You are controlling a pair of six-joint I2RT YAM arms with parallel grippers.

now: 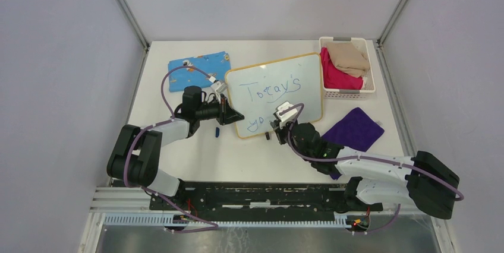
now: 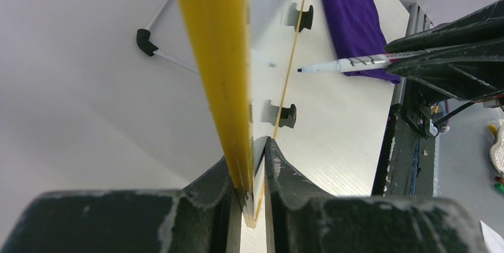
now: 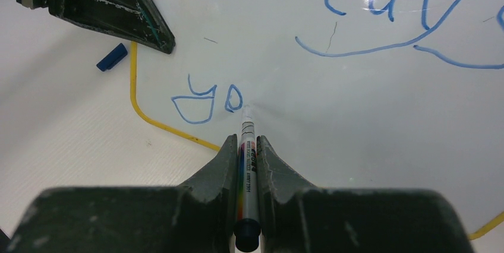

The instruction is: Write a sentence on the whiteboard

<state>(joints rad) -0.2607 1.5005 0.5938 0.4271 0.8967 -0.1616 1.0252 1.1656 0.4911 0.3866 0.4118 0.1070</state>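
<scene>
Right claw [image 3: 245,141] is clamped on a marker [image 3: 247,127], its tip held just off the whiteboard [image 1: 306,107], right of "yo" in the sentence [image 1: 272,90]. The arm reaches forward-left over the surface [image 1: 196,158]. Left claw [image 2: 255,146] pinches the board's left edge. A blue cap [image 1: 217,132] lies beside that edge, and a purple cloth [image 1: 355,129] lies to the board's right.

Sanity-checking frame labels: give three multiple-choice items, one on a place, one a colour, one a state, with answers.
1. Where is the purple cloth relative to the whiteboard? A. right of it B. left of it C. on it
2. What colour is the sentence? A. red B. blue C. black
3. State of the left gripper? A. open, empty B. shut on the purple cloth C. shut on the whiteboard's edge
Answers: 1 A, the top view shows it right of the board; 2 B, the strokes are blue; 3 C, it clamps the board's rim.
</scene>
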